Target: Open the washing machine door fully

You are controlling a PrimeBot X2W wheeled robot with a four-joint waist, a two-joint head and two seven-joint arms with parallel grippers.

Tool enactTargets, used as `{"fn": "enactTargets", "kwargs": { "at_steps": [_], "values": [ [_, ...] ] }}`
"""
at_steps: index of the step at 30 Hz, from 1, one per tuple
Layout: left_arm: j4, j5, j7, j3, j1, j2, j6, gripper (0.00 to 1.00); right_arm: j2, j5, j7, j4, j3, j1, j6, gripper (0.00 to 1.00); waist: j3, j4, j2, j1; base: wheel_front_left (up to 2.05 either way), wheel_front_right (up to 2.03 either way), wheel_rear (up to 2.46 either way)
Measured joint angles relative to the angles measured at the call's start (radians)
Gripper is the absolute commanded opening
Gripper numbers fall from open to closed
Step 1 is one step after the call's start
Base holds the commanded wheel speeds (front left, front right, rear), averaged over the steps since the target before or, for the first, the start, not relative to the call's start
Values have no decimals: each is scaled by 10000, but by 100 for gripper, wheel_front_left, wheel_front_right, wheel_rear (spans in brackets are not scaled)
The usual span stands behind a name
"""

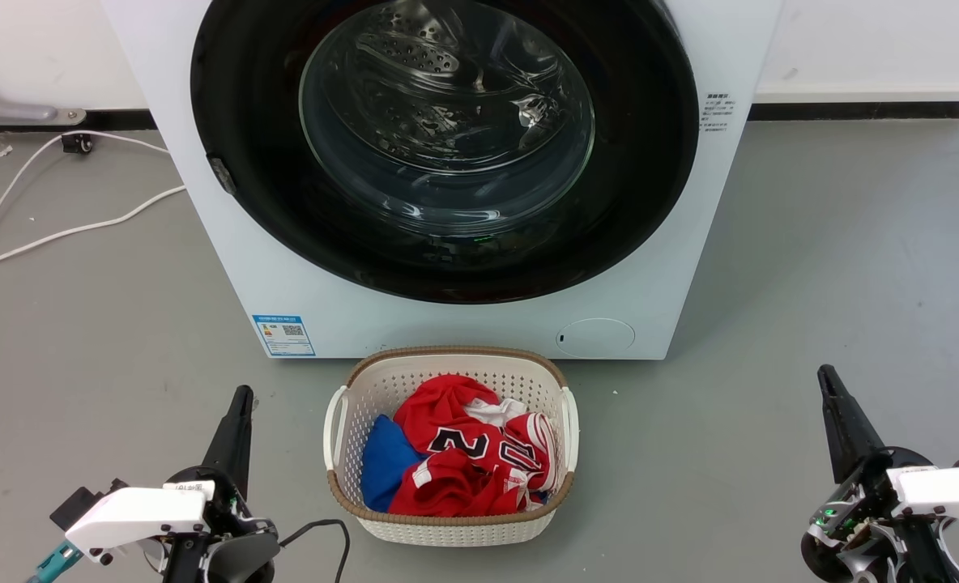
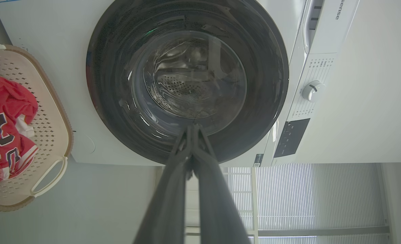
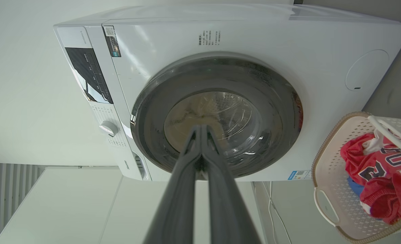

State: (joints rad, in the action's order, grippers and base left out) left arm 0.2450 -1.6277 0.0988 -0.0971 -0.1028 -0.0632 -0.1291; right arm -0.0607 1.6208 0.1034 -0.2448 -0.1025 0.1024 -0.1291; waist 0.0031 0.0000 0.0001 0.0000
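The washing machine door (image 1: 447, 138) sat shut, well beyond my left gripper (image 1: 241, 397) and right gripper (image 1: 826, 374), both pressed together and empty, flanking the laundry basket (image 1: 447, 530). I judged it best to spread the left fingers, hook the grey catch (image 1: 220, 176) at its rim, and swing wide.

Your head view's top edge cuts off the upper rim of the washing machine door (image 1: 445, 146) and the washing machine (image 1: 415, 324) above it. The print on the blue label (image 1: 283, 334) and the small sticker (image 1: 719, 111) is too fine to read — and reflections warp the drum (image 1: 415, 57) behind the glass. In the laundry basket (image 1: 455, 353) the blue cloth (image 1: 382, 461) lies mostly buried under the red jersey (image 1: 447, 482); your left wrist view crops that basket
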Motion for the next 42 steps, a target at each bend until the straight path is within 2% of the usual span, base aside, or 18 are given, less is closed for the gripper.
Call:
{"fn": "enactTargets", "kwargs": {
  "at_steps": [23,24,35,42],
  "values": [
    [2,56,42,-42,-2,29,0,0,19,-25,33,0,-33,2,0,0,0,0,0,0,0,0,0],
    [31,52,40,-38,11,35,0,100,21,-23,31,-27,-29,-15,0,100,-1,0,0,0,0,0,0],
    [148,102,-353,424,273,105,12,100,54,-29,-360,-23,157,-326,2,100,3,7,0,0,0,0,0],
    [6,802,-685,677,261,105,12,100,38,-495,-686,151,297,-456,2,100,-2,35,0,0,0,0,0]
  ]
}}
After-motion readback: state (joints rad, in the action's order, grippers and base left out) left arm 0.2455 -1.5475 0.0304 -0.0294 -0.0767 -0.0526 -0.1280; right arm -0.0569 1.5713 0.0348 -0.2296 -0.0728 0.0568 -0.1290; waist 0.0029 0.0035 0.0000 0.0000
